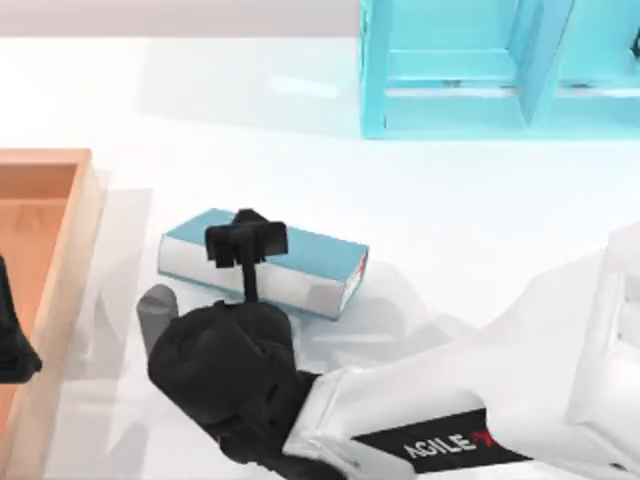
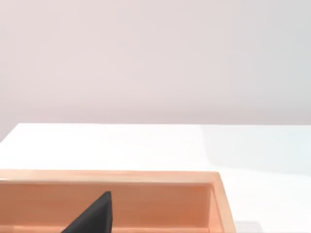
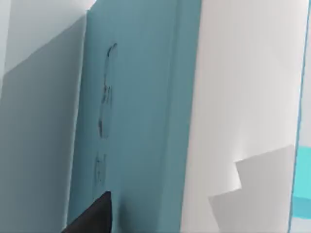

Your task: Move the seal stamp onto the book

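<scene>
Our right gripper (image 1: 246, 240) hangs over the teal book (image 1: 300, 262), which is on the white desk (image 1: 450, 220) about midway between front and back, left of centre. We cannot tell whether its fingers pinch anything, nor where the seal stamp is. Our left arm (image 1: 12, 340) is parked over the wooden tray (image 1: 75, 240) at the desk's left edge.

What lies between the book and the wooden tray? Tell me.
Nothing. In the top view, the strip of white table between the book and the wooden tray is bare.
</scene>
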Motion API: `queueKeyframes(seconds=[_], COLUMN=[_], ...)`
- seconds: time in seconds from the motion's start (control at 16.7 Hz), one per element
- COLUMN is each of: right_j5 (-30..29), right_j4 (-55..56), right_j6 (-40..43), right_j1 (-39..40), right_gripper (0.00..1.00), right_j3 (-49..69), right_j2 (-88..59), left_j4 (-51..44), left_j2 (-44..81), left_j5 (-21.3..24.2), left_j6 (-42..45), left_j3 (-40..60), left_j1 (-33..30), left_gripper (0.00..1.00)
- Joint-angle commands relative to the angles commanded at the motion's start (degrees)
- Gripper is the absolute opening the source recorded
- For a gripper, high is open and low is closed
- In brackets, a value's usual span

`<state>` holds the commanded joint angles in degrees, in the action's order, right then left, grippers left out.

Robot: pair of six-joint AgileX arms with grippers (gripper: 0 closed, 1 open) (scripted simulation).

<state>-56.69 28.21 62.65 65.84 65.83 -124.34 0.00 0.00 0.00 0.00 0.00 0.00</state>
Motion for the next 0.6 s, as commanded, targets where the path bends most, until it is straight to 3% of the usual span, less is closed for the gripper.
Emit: queueKeyframes(seconds=[0.6], right_j5=[-13.3], right_j4=[-27.8], right_j6=[-26.0], right_j1=[17.7], right_gripper=[1.00], right_j3=[-2.1], right_j2=[6.2], left_j4=[0.0], left_j2=[0.0], left_j5=[0.0], left_j6=[0.0], left_j3=[0.0], left_j1=[0.0], left_gripper=[1.00])
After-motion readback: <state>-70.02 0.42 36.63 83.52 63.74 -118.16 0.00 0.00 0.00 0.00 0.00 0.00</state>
